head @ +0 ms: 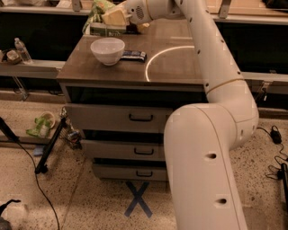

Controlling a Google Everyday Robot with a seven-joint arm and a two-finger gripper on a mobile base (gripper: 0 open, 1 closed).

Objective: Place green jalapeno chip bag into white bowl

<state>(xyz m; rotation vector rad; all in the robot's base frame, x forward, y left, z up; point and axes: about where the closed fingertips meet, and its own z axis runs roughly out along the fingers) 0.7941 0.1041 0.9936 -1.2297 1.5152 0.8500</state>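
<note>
Tool [118, 17], grip cannot be told, hangs at far table [180, 67] edge beside green jalapeno chip bag [100, 8]

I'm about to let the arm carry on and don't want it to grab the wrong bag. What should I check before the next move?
1. Gripper at the bags, at the back left of the cabinet top: ok.
2. Gripper holds the green bag: cannot tell.
3. Brown-and-yellow bag clear of the gripper: not ok, it sits right beside it.
4. Bowl upright and empty: ok.
5. Blue bar outside the bowl, on the top beside it: ok.
6. Green bag in the bowl: not ok, not yet done.
</note>
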